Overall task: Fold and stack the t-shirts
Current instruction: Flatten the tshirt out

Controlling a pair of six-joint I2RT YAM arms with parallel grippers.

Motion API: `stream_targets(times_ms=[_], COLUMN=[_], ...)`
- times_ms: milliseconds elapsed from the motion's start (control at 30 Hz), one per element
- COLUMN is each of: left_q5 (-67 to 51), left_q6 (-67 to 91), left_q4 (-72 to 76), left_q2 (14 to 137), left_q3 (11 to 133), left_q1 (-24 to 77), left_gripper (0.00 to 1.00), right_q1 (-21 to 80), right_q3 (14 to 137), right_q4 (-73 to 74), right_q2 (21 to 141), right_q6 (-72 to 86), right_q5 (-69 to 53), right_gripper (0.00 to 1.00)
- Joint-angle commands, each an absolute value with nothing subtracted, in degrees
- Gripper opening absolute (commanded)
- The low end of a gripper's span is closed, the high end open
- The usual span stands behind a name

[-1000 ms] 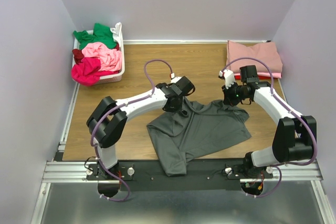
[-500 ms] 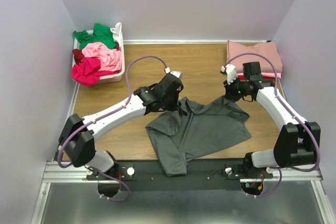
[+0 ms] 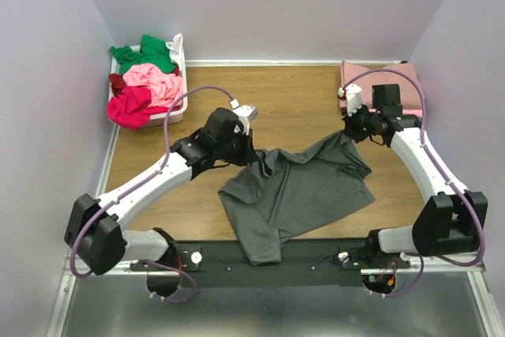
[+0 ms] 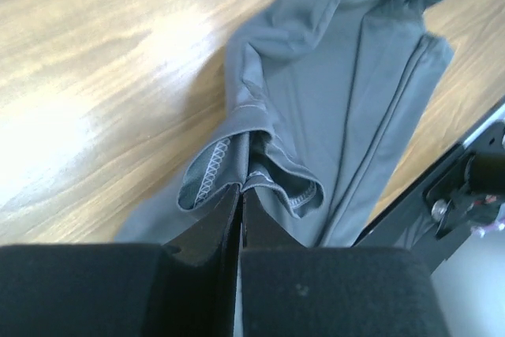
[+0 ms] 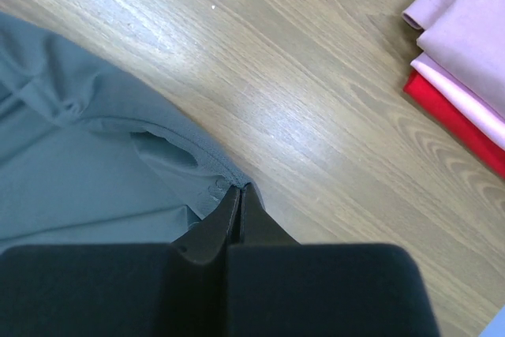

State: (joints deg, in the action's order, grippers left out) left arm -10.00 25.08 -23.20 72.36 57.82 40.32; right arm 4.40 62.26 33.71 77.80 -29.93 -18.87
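A dark grey t-shirt (image 3: 296,195) lies crumpled on the wooden table, its lower part hanging over the near edge. My left gripper (image 3: 251,154) is shut on its left upper edge; the left wrist view shows the jaws pinching a stitched hem (image 4: 268,183). My right gripper (image 3: 347,133) is shut on the shirt's right upper corner, and the right wrist view shows the cloth edge (image 5: 229,179) between the closed jaws. Both hold the cloth lifted a little. Green (image 3: 146,53), light pink (image 3: 154,80) and magenta (image 3: 130,104) shirts fill the basket.
The white plastic basket (image 3: 180,108) stands at the back left. A folded stack with a dusty rose shirt (image 3: 383,80) on top sits at the back right; in the right wrist view it shows pink layers (image 5: 473,45) over a red one (image 5: 454,128).
Both grippers have moved up and toward the back with the grey shirt's upper edge, the left one slightly leftwards and the right one slightly rightwards. The shirt's top has been lifted higher.
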Motion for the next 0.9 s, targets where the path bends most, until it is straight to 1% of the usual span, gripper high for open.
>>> stream_targets(times_ms=[0, 100, 167, 333, 433, 600, 867], left_q5=[-22.47, -26.79, -27.51, -25.93, -25.66, -25.23, -25.22], left_q6=[22.24, 23.03, 23.11, 22.5, 22.76, 22.94, 22.85], left_q4=[-18.38, -13.29, -12.05, -10.46, -9.76, -9.76, -10.46], left_q2=[75.49, 79.53, 82.52, 86.92, 87.27, 86.92, 86.84], left_q3=[53.01, 50.37, 49.75, 48.96, 48.69, 48.52, 47.55], left_q1=[39.64, 39.64, 39.81, 40.87, 41.57, 42.19, 42.28], left_gripper=[0.09, 0.1, 0.1, 0.1, 0.1, 0.2, 0.24], right_q1=[4.04, 4.04, 4.13, 4.13, 4.13, 4.04, 4.04], right_q3=[62.06, 60.74, 60.03, 56.96, 55.99, 55.81, 55.63], right_q4=[34.72, 34.72, 34.72, 34.1, 33.22, 32.78, 32.61], right_q2=[77.78, 78.31, 79.1, 80.68, 80.77, 81.03, 81.04], right_q6=[-28.57, -28.3, -28.47, -28.92, -28.83, -28.65, -28.65], right_q5=[-19.24, -20.65, -21.62, -22.76, -22.76, -22.85, -22.85], right_gripper=[0.01, 0.01, 0.01, 0.01, 0.01, 0.01, 0.01])
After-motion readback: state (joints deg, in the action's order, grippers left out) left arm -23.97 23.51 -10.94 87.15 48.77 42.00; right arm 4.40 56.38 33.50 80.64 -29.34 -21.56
